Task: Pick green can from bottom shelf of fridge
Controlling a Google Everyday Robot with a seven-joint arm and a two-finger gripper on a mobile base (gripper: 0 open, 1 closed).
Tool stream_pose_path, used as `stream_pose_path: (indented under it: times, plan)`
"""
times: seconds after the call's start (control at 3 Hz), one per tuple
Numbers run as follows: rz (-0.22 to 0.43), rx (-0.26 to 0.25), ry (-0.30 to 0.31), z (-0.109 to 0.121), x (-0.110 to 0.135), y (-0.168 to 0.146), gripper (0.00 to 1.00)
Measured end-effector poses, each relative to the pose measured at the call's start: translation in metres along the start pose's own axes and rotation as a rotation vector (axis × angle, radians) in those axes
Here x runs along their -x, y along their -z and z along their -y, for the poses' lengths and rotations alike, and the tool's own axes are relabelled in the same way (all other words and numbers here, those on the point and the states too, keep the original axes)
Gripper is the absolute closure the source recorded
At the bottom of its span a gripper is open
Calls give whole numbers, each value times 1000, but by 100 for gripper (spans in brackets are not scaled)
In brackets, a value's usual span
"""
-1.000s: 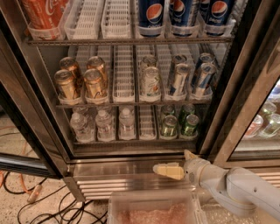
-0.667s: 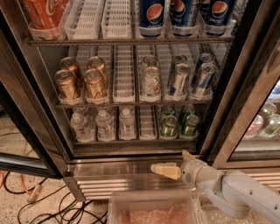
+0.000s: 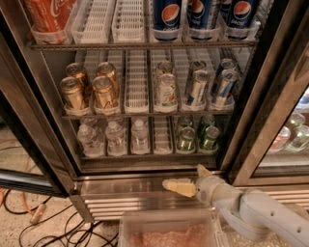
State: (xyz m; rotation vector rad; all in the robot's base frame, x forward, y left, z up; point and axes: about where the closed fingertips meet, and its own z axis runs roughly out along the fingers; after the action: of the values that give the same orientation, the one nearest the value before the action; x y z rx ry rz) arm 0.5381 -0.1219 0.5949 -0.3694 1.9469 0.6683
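Reading Pepsi on the blue cans [image 3: 166,14] up top, I see the green can [image 3: 210,137] at the right end of the bottom shelf [image 3: 145,155]; my tool [image 3: 183,175] hangs below, spread wide, empty.

Tool [image 3: 183,176] below fridge [image 3: 120,185], arm partly off-frame.

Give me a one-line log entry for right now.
phase: approach | gripper: open, empty, at sill below bottom shelf | green can: upright on bottom shelf, right side, ungrasped
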Motion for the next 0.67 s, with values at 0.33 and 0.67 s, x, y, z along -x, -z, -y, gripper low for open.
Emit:
stream_pose_path:
  times: [0.33,0.67]
  plan:
    - [48,-2,24,-9,7,-18,0]
    - [99,-38,73,-10,13,-29,0]
